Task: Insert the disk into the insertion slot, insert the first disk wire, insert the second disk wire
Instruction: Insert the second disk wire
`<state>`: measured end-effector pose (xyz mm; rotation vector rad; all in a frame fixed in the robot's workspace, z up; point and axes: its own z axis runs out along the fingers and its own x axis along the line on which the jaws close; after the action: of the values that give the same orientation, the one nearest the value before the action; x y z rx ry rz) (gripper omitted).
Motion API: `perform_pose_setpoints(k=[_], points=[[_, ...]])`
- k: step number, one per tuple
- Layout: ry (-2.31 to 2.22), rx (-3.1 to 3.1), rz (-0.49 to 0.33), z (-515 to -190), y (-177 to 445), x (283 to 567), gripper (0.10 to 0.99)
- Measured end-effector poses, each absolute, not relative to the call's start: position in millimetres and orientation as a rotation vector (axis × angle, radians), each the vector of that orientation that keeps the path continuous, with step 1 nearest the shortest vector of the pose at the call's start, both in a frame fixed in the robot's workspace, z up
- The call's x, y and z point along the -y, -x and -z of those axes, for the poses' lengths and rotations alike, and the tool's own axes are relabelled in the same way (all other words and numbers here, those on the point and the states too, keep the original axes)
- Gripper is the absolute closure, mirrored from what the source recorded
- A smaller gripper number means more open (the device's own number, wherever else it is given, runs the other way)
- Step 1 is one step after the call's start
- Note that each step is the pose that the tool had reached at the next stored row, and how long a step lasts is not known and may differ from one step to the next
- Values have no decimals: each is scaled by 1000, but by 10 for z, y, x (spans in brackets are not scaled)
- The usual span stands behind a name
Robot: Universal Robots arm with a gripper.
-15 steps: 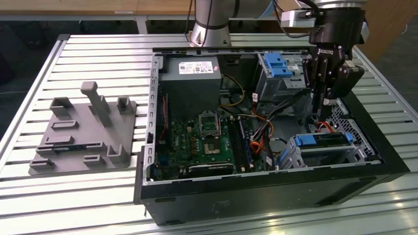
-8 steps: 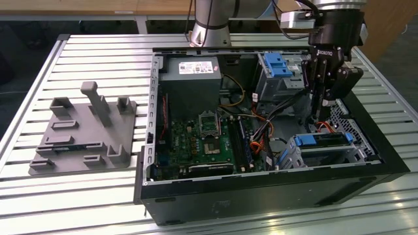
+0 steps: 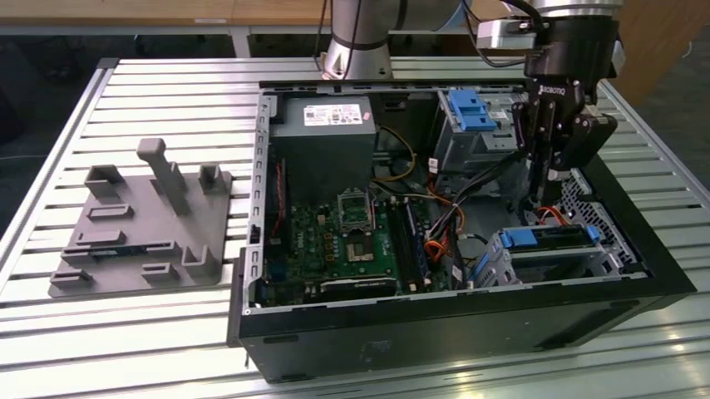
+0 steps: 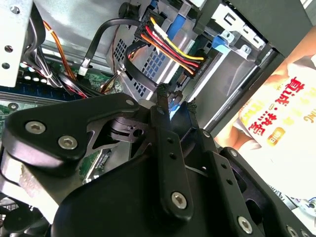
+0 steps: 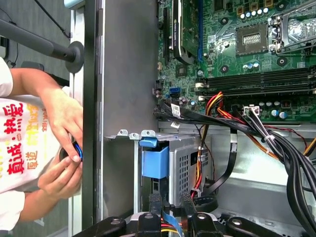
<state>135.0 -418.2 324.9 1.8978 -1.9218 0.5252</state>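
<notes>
The pincer (image 3: 544,196) hangs down inside the open computer box (image 3: 444,320). Its two thin fingers (image 4: 162,94) are close together, and they seem to be pinching a little blue wire (image 5: 168,217) between them. I think this is one of the disk's wires. Right past the tips is the disk (image 3: 549,238). It is already inside the insertion slot (image 3: 501,264), so that step looks done. In the exterior view the disk lies just under the pincer, a bit toward the front wall of the box. The disk stands on its edge. Its bright blue end faces the pincer, so that is the end the pincer can reach. Its long side seems to run away from the pincer, deeper into the slot, but the metal walls hide most of it. A bunch of red, yellow and black wires (image 4: 170,49) ends in a black plug close by the slot. I cannot tell if that plug is pushed all the way in. Farther off is the green board (image 3: 355,241). The box sits on a desk (image 3: 166,83) made of silver bars. Outside the box, a person's hands (image 5: 64,148) hold a small blue thing.
</notes>
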Motion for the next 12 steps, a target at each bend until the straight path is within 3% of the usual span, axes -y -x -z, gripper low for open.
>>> perform_pose_setpoints(k=[12], points=[[-1900, 1924, -522, -3243, -1350, 4204, 784]])
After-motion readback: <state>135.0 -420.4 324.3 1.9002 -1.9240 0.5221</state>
